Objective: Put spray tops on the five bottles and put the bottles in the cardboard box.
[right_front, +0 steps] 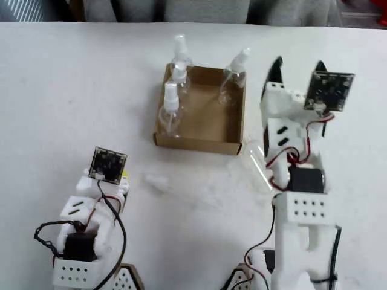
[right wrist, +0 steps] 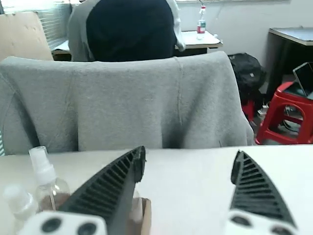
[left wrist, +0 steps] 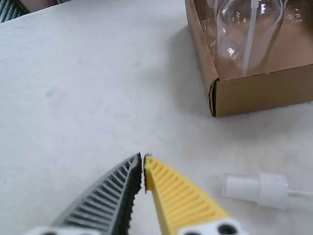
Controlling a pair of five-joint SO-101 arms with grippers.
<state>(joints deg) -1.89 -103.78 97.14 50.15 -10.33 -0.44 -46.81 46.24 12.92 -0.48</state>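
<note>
The cardboard box stands mid-table with several clear bottles upright in it, each with a white spray top, such as one bottle on the box's left side. Another clear bottle lies on the table by the box's near right corner, against the right arm. A loose white spray top lies in front of the box. My left gripper is shut and empty, low over the table just left of that top. My right gripper is open and empty, raised to the right of the box.
The left arm sits at the near left and the right arm at the near right, with wires trailing. A grey-covered chair back stands beyond the table's far edge. White table surface lies left of the box.
</note>
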